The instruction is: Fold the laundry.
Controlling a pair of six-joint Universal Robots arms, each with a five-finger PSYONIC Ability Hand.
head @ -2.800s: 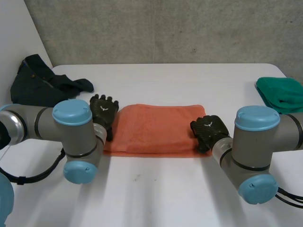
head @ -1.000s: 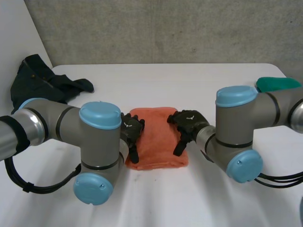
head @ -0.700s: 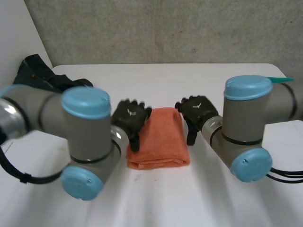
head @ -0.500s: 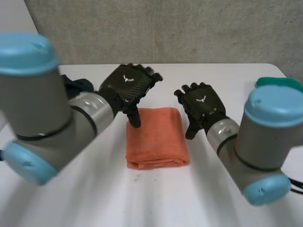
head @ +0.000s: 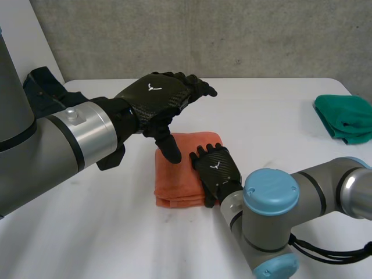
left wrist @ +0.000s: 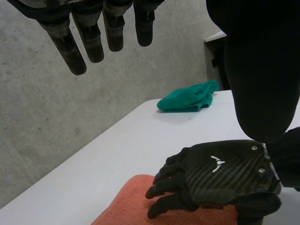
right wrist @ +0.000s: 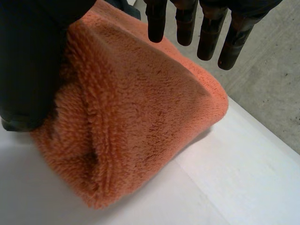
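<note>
A folded orange towel lies in a narrow stack at the middle of the white table. My right hand rests flat on its right part, open, fingers straight. In the right wrist view the fingers reach over the thick towel and the thumb lies against its folded side. My left hand hovers above the towel's far left corner, open and touching nothing. The left wrist view has its straight fingers high above the right hand and the towel.
A dark garment is heaped at the table's far left corner. A folded green cloth lies at the right edge, also in the left wrist view. A grey wall stands behind the table.
The towel went from a wide fold to a narrow one. My left hand has risen off it. My right hand lifted, then came down onto its right part.
</note>
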